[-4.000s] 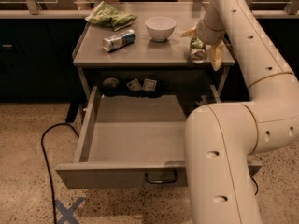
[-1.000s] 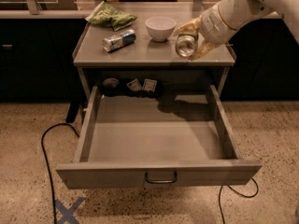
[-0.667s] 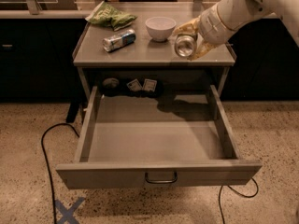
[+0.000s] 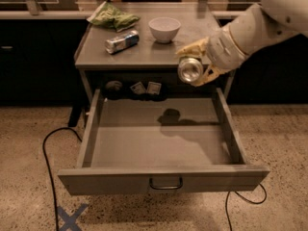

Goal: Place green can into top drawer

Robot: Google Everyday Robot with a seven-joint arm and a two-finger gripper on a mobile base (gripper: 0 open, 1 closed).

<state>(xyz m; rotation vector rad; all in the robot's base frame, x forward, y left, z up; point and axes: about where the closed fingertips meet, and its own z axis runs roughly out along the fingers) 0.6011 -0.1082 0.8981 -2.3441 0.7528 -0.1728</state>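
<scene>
My gripper (image 4: pixel 195 64) comes in from the upper right and is shut on the green can (image 4: pixel 190 70), held sideways with its shiny silver end facing the camera. The can hangs in the air over the back right part of the open top drawer (image 4: pixel 161 141), just in front of the table's front edge. Its shadow falls on the drawer floor below. The drawer is pulled fully out and has a dark loop handle (image 4: pixel 165 184) on its front panel.
On the grey table top (image 4: pixel 144 52) lie a blue-and-white silver can (image 4: pixel 121 41), a white bowl (image 4: pixel 164 29) and a green snack bag (image 4: pixel 113 17). Small items sit on the shelf behind the drawer. A black cable (image 4: pixel 50 148) runs on the floor at left.
My gripper with the can has moved forward and up, from above the table's right front to over the open drawer. Four seconds ago the arm blocked the drawer's right side.
</scene>
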